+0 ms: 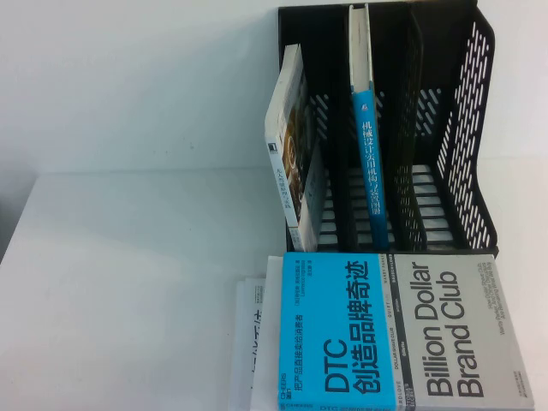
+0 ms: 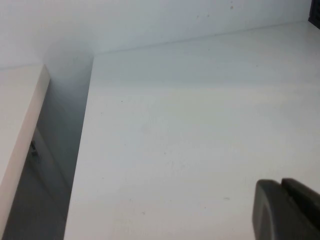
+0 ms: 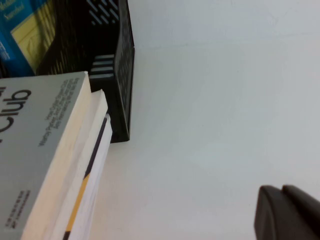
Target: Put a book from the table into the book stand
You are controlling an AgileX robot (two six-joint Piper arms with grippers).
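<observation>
The book [image 1: 402, 330], cyan and grey with "DTC" and "Billion Dollar Brand Club", lies flat on other books on the white table [image 1: 128, 282] just in front of the black book stand [image 1: 445, 137]. Its grey corner shows in the right wrist view [image 3: 45, 145], lying on top of other books. Neither gripper shows in the high view. My left gripper [image 2: 282, 187] is shut and empty over bare table [image 2: 190, 125]. My right gripper [image 3: 282, 192] is shut and empty over bare table, to the side of the book and the stand's corner [image 3: 122, 75].
A blue-spined book [image 1: 368, 145] stands in a stand slot, and a white book [image 1: 291, 145] leans at its left wall. A white book [image 1: 257, 334] lies partly under the cyan one. The table's left edge with a gap [image 2: 55, 165] shows in the left wrist view.
</observation>
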